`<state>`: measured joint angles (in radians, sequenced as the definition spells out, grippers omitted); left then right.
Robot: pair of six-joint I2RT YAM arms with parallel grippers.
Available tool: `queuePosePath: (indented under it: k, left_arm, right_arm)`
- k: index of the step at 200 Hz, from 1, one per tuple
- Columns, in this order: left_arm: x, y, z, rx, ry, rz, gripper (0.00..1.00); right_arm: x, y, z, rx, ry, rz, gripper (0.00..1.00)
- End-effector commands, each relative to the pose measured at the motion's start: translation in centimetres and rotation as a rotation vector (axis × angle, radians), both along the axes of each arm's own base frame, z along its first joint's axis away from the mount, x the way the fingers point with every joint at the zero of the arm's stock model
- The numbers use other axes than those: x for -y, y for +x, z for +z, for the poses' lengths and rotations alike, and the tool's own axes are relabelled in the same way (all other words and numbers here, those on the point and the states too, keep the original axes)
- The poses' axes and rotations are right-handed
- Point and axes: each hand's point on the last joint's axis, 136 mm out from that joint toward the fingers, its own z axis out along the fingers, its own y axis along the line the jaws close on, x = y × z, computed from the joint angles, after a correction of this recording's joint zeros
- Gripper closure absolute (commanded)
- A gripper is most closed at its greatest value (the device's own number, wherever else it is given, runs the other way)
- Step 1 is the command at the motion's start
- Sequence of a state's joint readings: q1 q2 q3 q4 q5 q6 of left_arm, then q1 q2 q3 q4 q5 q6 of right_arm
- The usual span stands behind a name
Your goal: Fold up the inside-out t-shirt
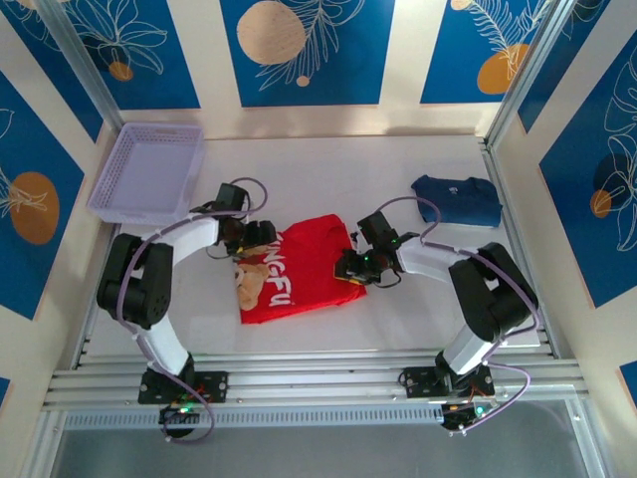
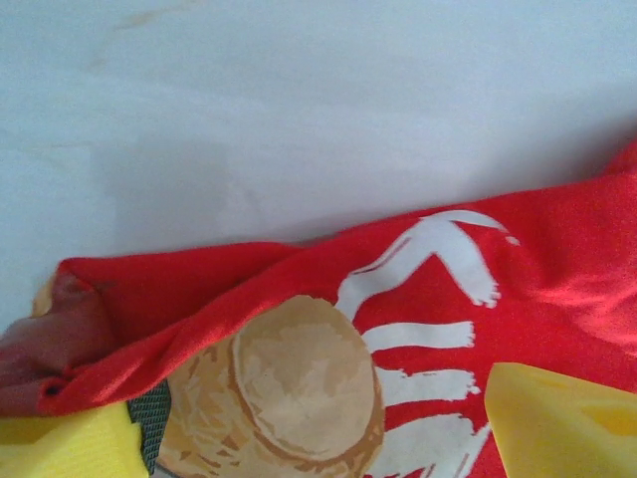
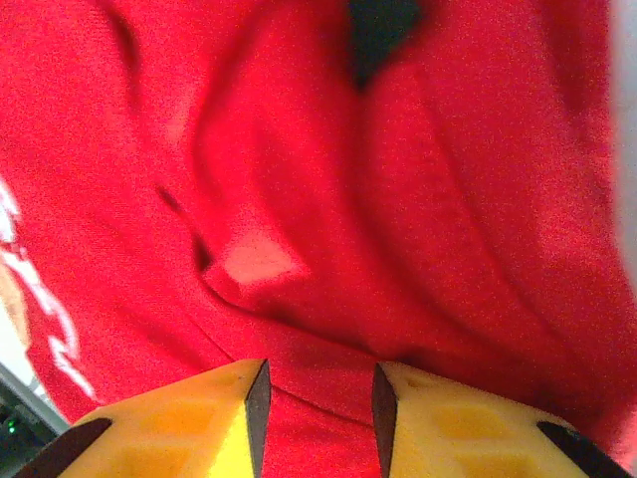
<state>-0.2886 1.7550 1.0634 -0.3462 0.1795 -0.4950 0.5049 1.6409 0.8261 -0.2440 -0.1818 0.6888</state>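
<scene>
A lavender basket (image 1: 127, 214) sits at the far-left corner of the tabletop (image 1: 328, 164). The left hand (image 1: 249, 239) is released, its yellow fingers (image 2: 60, 448) spread wide over the printed left edge of the red t-shirt (image 1: 299, 274), which lies rumpled mid-tabletop. The right hand (image 1: 350, 267) is closing on a fold at the shirt's right edge. A navy garment (image 1: 458, 199) lies well apart, far right.

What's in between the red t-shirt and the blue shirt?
In the top view, the right arm and its pale cable cross bare white table between the red t-shirt and the blue shirt.
</scene>
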Motion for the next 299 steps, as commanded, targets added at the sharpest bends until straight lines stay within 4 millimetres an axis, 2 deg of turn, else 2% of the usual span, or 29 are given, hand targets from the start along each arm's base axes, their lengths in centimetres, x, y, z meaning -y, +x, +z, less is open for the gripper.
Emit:
queuePosePath:
  k: [1,17,42,61,77,95,111,124,133,148,160,171,184,209,237,269,299]
  left_arm:
    - [-2.3,-1.2,-2.7,-0.056,0.067,0.046,0.17]
    - [-2.1,-2.6,-4.0,-0.089,0.04,0.046,0.17]
    - [-1.0,-5.4,-5.0,-0.138,-0.02,0.027,0.18]
    - [-0.3,-8.5,-5.0,-0.159,-0.034,0.01,0.18]
    - [0.6,-11.6,-4.5,-0.171,-0.047,-0.01,0.18]
    - [3.0,-14.7,-3.0,-0.15,-0.084,-0.07,0.17]
    - [6.7,-16.8,-0.6,-0.104,-0.161,-0.18,0.16]
    - [9.7,-17.9,2.0,-0.07,-0.262,-0.281,0.16]
    - [10.5,-18.1,3.5,-0.054,-0.287,-0.327,0.16]
    - [9.9,-16.3,6.4,0.057,-0.224,-0.342,0.14]
    - [8.7,-13.9,8.2,0.147,-0.186,-0.311,0.13]
    - [7.5,-11.5,9.1,0.185,-0.199,-0.265,0.11]
    - [5.7,-7.9,8.9,0.187,-0.211,-0.179,0.09]
    - [5.0,-1.9,7.3,0.177,-0.183,-0.161,0.09]
    - [5.5,2.7,4.9,0.147,-0.121,-0.22,0.08]
    - [6.1,5.7,1.7,0.09,-0.057,-0.295,0.08]
    - [7.2,6.6,-0.4,0.048,-0.068,-0.364,0.1]
  right_arm:
    - [1.1,-0.4,-1.5,-0.05,-0.043,-0.027,0.66]
    - [1.2,0.0,-1.9,-0.053,-0.058,-0.017,0.66]
    - [1.4,1.3,-2.3,-0.054,-0.097,0.01,0.67]
    - [1.8,3.7,-2.1,-0.022,-0.146,0.032,0.68]
    - [1.7,6.8,-1.7,0.018,-0.183,0.06,0.67]
    - [0.3,10.5,-0.5,0.08,-0.182,0.107,0.65]
    - [-1.5,13.1,2.0,0.161,-0.149,0.155,0.63]
    - [-2.2,14.4,4.5,0.229,-0.12,0.177,0.6]
    - [-2.1,14.8,6.1,0.27,-0.116,0.179,0.58]
    - [-1.1,14.6,7.9,0.313,-0.118,0.168,0.56]
    - [0.2,13.9,8.4,0.311,-0.122,0.145,0.52]
    - [1.9,13.1,8.1,0.285,-0.128,0.103,0.46]
    - [3.7,12.4,7.5,0.243,-0.126,0.049,0.41]
    - [6.2,11.6,5.8,0.161,-0.105,-0.033,0.28]
    - [6.8,11.5,3.7,0.093,-0.088,-0.057,0.25]
    - [5.5,11.7,1.9,0.045,-0.019,-0.054,0.25]
    - [4.7,11.6,0.3,0.003,-0.003,-0.054,0.29]
